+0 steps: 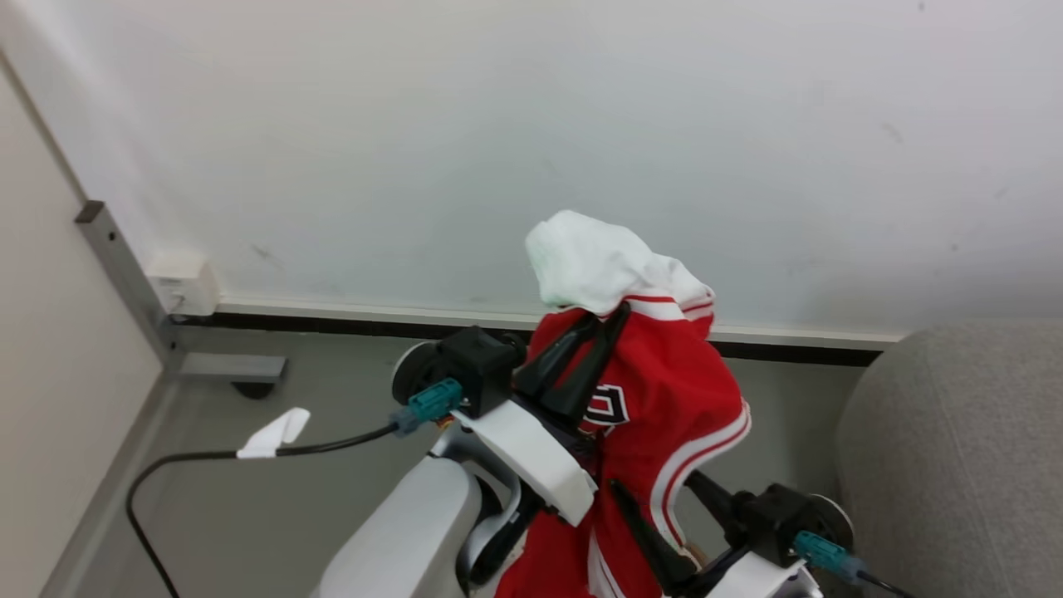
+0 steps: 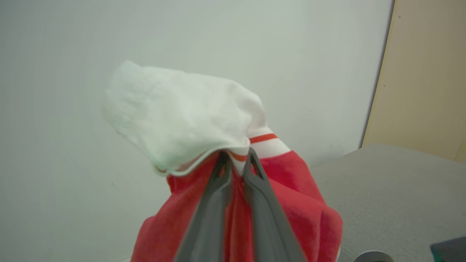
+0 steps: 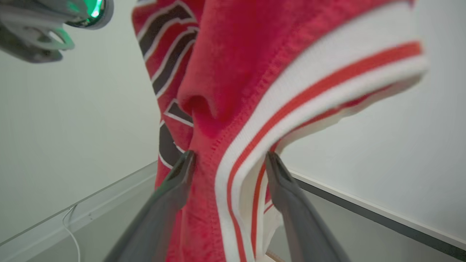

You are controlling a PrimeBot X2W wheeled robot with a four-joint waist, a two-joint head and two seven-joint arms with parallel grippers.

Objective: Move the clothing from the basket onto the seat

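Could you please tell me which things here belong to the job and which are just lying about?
Job: clothing, seat, left gripper, right gripper.
Lying about: cable, wall socket, metal post.

One clothing bundle [image 1: 664, 415], one left claw [image 2: 237, 158], one right claw [image 3: 230, 156], one seat [image 1: 955, 457]

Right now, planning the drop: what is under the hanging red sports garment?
Under the red sports garment shut in the left gripper: the right gripper, jaws open either side of its striped hem, and grey floor. The cloth covers whatever sits straight below.
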